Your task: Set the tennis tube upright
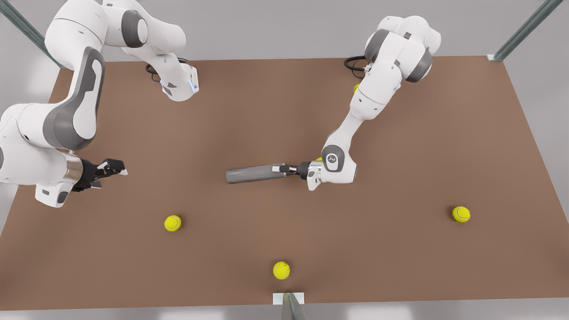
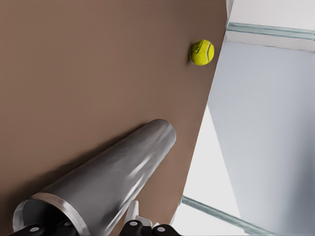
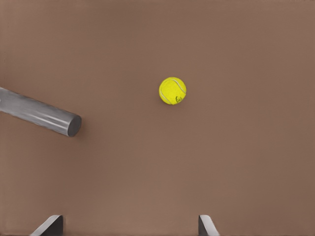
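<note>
The tennis tube (image 1: 254, 174) is a dark grey cylinder lying level near the middle of the brown table (image 1: 400, 266). My left gripper (image 1: 290, 169) is shut on its lighter rimmed end, reaching in from the front view's right. In the left wrist view the tennis tube (image 2: 113, 179) stretches away from the left gripper (image 2: 93, 227). My right gripper (image 1: 113, 171) waits open at the front view's left, well apart from the tube. The right wrist view looks down past the right gripper (image 3: 128, 228) at the tube's far end (image 3: 47, 115). I cannot tell whether the tube touches the table.
Yellow-green tennis balls lie loose: one (image 1: 172, 223) in front of the right gripper, one (image 1: 281, 270) near the front edge, one (image 1: 461, 214) at the right. Two more peek from behind the left arm (image 1: 355, 87) (image 1: 318, 158). The table edge (image 2: 197, 147) runs well away from the tube's far end.
</note>
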Controlling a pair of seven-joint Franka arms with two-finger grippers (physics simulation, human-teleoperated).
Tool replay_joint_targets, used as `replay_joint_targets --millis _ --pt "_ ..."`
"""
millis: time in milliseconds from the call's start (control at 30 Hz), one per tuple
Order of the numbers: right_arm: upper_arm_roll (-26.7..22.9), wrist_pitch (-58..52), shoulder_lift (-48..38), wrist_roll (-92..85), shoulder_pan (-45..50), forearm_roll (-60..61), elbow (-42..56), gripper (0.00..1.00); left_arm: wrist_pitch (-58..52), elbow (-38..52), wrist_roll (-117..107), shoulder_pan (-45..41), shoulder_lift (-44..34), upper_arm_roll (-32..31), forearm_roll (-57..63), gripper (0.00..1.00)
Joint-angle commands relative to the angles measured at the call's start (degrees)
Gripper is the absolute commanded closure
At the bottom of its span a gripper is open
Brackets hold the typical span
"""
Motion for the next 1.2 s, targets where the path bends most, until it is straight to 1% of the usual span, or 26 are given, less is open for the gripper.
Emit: replay_joint_targets --millis 0,133,233,633,700,800,1167 --pt "-0.01 -0.08 -0.01 -0.02 -0.02 0.03 0.00 0.00 0.00 0.20 -0.57 0.00 -0.01 0.00 0.24 0.63" --pt "-0.01 -0.08 -0.01 -0.11 -0.11 0.11 0.00 0.00 0.00 0.55 -1.37 -0.18 -0.18 0.00 0.33 0.63" --pt "-0.09 -0.17 -0.01 -0.11 -2.65 4.33 0.00 0.00 0.00 0.64 -1.80 -0.44 -0.18 0.00 0.33 0.63" --pt "-0.01 -0.79 -0.01 -0.11 -2.22 4.33 0.00 0.00 0.00 0.64 -3.91 -0.53 -1.50 0.00 2.26 0.63" --pt "-0.01 -0.79 -0.01 -0.11 -2.22 4.24 0.00 0.00 0.00 0.64 -3.92 -0.53 -1.50 0.00 2.26 0.72" --pt "-0.09 -0.79 -0.01 -0.55 -2.39 4.16 0.00 0.00 0.00 0.64 -3.92 -0.62 -1.50 0.00 2.26 0.75" --pt "-0.01 -0.79 -0.01 -0.55 -2.22 4.24 0.00 0.00 0.00 1.43 -6.38 -0.62 -2.73 0.09 4.46 0.75"
